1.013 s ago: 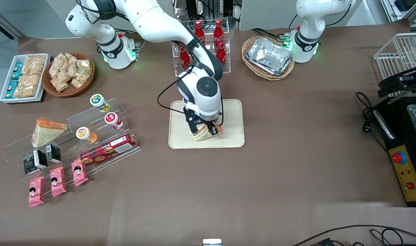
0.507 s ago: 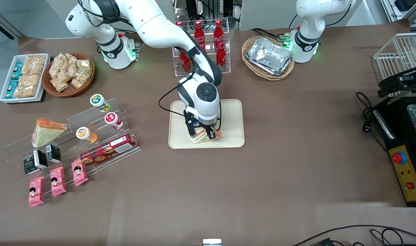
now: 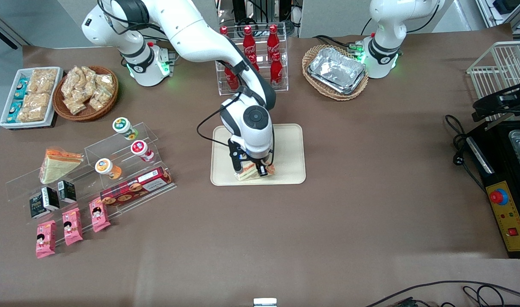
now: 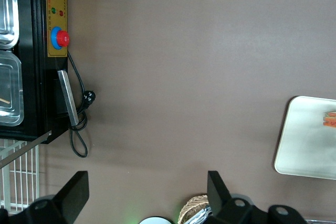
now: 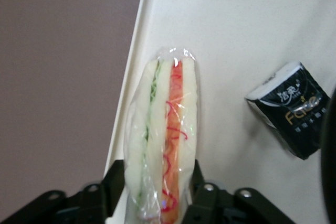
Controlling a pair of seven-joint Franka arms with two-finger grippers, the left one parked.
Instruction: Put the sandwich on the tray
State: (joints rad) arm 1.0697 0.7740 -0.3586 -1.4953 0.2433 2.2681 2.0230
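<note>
The sandwich [image 3: 252, 172] is a clear-wrapped wedge with pale bread and red-orange filling. My right gripper [image 3: 251, 169] is shut on it, one finger on each bread face, and holds it edge-up low over the cream-beige tray [image 3: 287, 147], near the tray's rim closest to the front camera. In the right wrist view the sandwich [image 5: 164, 129] stands between the gripper's [image 5: 157, 187] black fingers [image 5: 118, 181], over the tray's edge [image 5: 137, 61]. The left wrist view shows the tray's corner [image 4: 304, 142] and a bit of orange filling [image 4: 329, 120]. I cannot tell whether the sandwich touches the tray.
A small black carton [image 5: 290, 109] lies on the tray beside the sandwich; my wrist hides it in the front view. A similar orange-sided wedge [image 3: 57, 164] sits on an acrylic shelf [image 3: 127, 170] with cups and snack packs toward the working arm's end. A cola bottle rack [image 3: 253, 55] stands farther from the front camera than the tray.
My gripper has moved lower and slightly toward the working arm's end of the tray with the sandwich, which now hangs more upright, closer to the tray's near rim.
</note>
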